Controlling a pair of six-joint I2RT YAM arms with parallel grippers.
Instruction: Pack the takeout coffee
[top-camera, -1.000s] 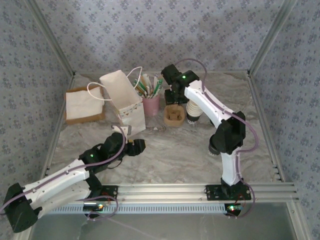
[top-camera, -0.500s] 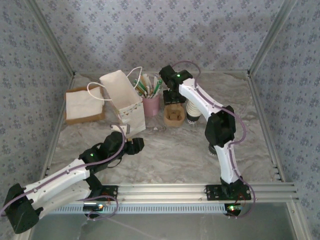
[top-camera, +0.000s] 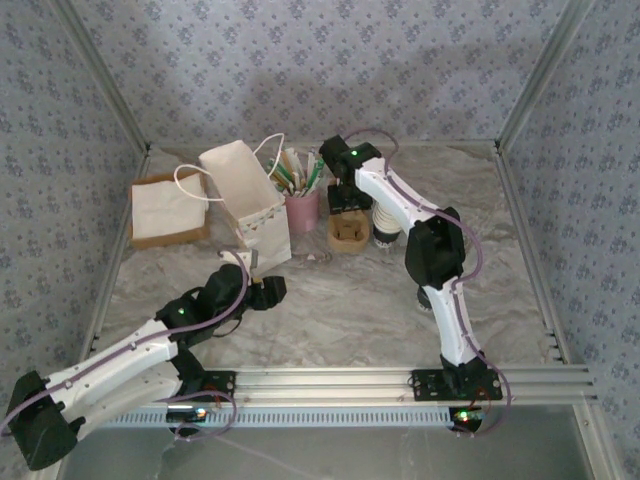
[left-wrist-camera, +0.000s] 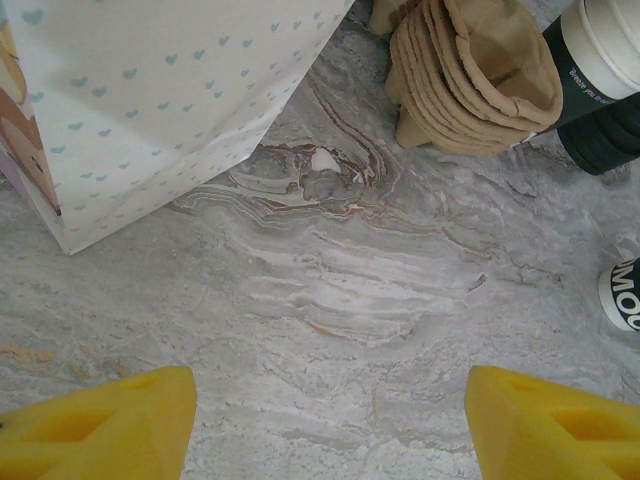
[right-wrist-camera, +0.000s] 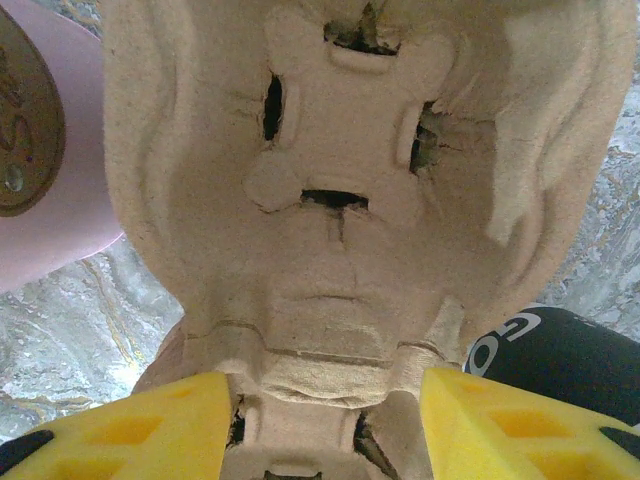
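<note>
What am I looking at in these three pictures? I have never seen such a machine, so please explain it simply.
This is a robot with a left arm and a right arm, both bolted to a table. One picture looks down from above. The other two come from a small camera on each wrist, so the yellow fingers at the bottom are the arm's own. On the table stand a paper bag, a pink holder, a brown carrier, cups and napkins. The left end effector is open and holds nothing. The right end effector has its fingers on both sides of the carrier; whether it grips it, I cannot tell.
</note>
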